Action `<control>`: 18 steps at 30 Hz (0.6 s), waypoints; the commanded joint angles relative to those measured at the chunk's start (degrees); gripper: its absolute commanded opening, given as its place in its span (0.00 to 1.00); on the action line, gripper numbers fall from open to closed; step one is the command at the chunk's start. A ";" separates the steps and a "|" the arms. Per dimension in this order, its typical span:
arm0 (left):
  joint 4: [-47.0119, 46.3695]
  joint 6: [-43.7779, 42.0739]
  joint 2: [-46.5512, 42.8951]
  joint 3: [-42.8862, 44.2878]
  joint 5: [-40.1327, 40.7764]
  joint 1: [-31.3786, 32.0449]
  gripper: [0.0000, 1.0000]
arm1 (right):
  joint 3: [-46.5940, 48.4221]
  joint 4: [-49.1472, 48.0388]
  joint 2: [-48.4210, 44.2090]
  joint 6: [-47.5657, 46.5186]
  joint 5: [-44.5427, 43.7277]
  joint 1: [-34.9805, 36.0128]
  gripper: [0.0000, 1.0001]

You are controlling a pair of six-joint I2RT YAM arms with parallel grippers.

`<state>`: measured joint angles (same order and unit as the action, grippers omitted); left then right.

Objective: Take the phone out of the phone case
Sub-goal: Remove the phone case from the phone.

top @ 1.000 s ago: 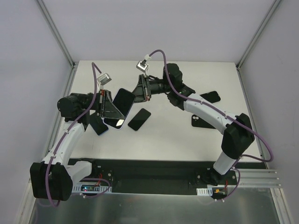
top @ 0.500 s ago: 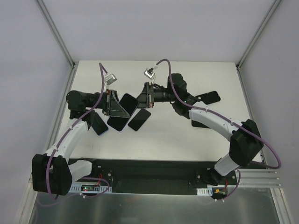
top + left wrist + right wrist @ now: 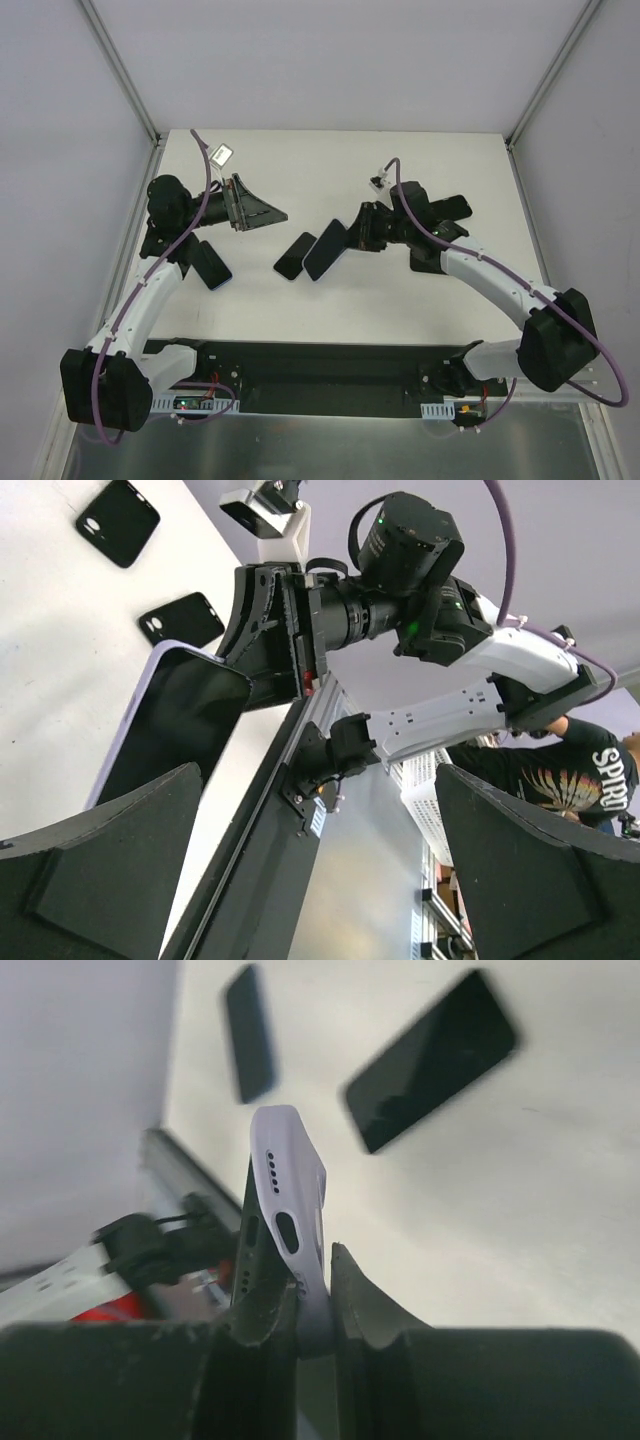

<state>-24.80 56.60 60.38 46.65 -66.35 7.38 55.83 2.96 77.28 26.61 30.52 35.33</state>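
Observation:
The phone (image 3: 322,250) sits in a lilac phone case (image 3: 296,1175) and hangs tilted over the middle of the table. My right gripper (image 3: 346,238) is shut on its right end. In the right wrist view the gripper (image 3: 312,1278) pinches the lilac case wall, and the phone's dark bottom edge (image 3: 244,1260) stands slightly apart from the case there. My left gripper (image 3: 280,214) is up to the left, open and empty. In the left wrist view its wide-spread fingers (image 3: 100,880) frame the cased phone (image 3: 175,725) and the right arm.
A bare black phone (image 3: 293,255) lies just left of the held one. Another dark phone (image 3: 210,263) lies beside the left arm. A black case (image 3: 452,208) lies at the right behind the right arm. Frame posts stand at the table's back corners.
My left gripper has let go of the cased phone, opened wide and drawn back to the upper left. The right gripper has carried the cased phone right and lower.

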 commanded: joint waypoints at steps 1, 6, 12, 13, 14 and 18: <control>-0.69 -2.81 0.88 0.98 3.59 -0.43 0.99 | 2.17 12.76 -6.68 -9.64 -17.92 -0.18 0.01; -0.69 -2.63 0.88 -0.16 4.56 -0.43 0.99 | -3.00 9.70 -10.47 -13.77 -35.51 0.00 0.01; -0.87 -1.58 0.97 -1.56 5.53 -0.35 0.99 | -9.16 -2.96 -10.22 -19.48 -49.14 4.30 0.01; -0.87 -1.41 1.05 -1.83 5.61 -0.43 0.99 | -8.90 -4.44 -8.21 -20.62 -50.81 6.05 0.01; -0.87 -0.97 0.97 -2.18 5.70 -0.43 0.99 | -8.81 -5.59 -7.06 -22.72 -52.48 6.76 0.01; -0.52 -0.61 0.53 -3.32 5.88 -0.43 0.99 | -8.20 -6.04 -1.87 -23.10 -53.64 8.61 0.01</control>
<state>-24.03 55.99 61.65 44.27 -60.99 7.40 46.02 5.06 72.47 6.94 -16.78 42.33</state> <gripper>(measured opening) 0.992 0.151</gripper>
